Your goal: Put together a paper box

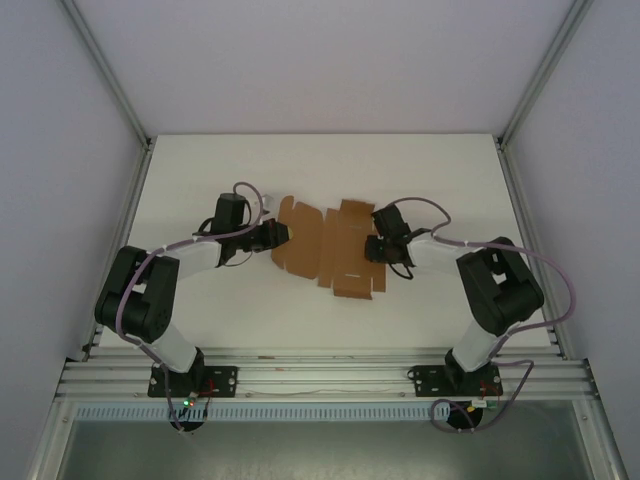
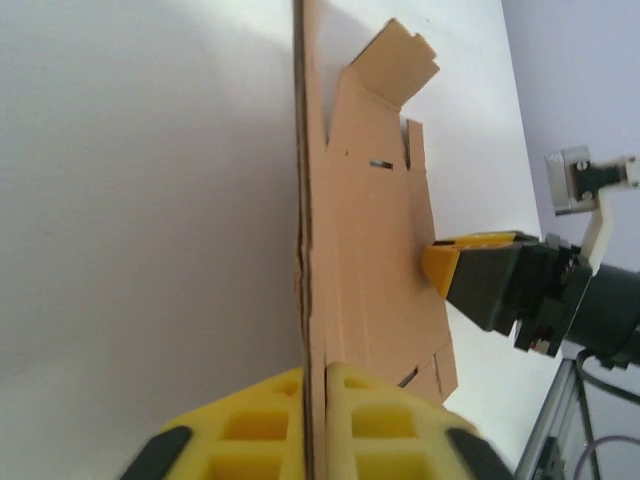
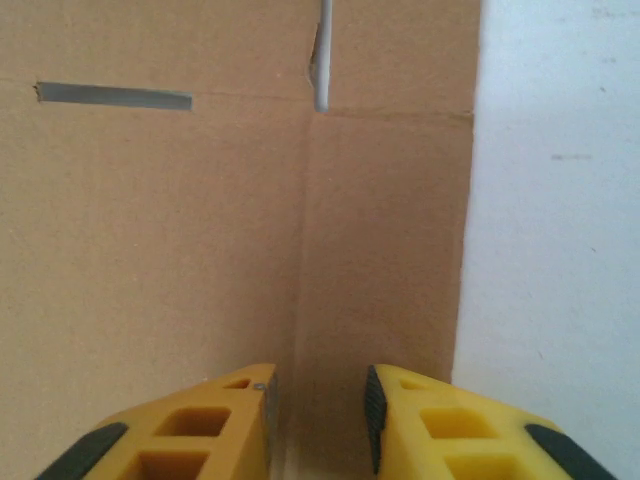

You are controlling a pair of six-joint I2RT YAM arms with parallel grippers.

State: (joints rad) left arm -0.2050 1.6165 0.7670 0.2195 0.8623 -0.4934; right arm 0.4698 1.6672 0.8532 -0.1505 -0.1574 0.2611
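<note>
Early stage, judging by the look: no walls raised yet, only a first side fold being set up.

Shows the paper box as a cut-out sheet lying mostly flat on the desk, just above the middle of the overhead frame. Has one flap tilted up, near the top centre of the left wrist view.

Gripped at its left edge by the left end effector. From the left wrist, at the bottom of the frame, shows the yellow fingers clamped tight on the thin cardboard edge.

Met at its right side by the right end effector. From the right wrist, shows the fingers standing a little apart at the bottom of the frame, with nothing caught between them and bare cardboard just beyond the tips. Appears to touch the sheet with a yellow tip at the right of the left wrist view, though cannot tell how hard.

Next, probably: turn the pinched left edge up along its crease while pressing the middle panel down from the right. Needs a steady hold there, or else risks dragging or lifting the whole sheet instead of bending it.

Counted: one paper box, one desk, two end effectors, one raised flap, and one slot at the upper left of the right wrist frame.
</note>
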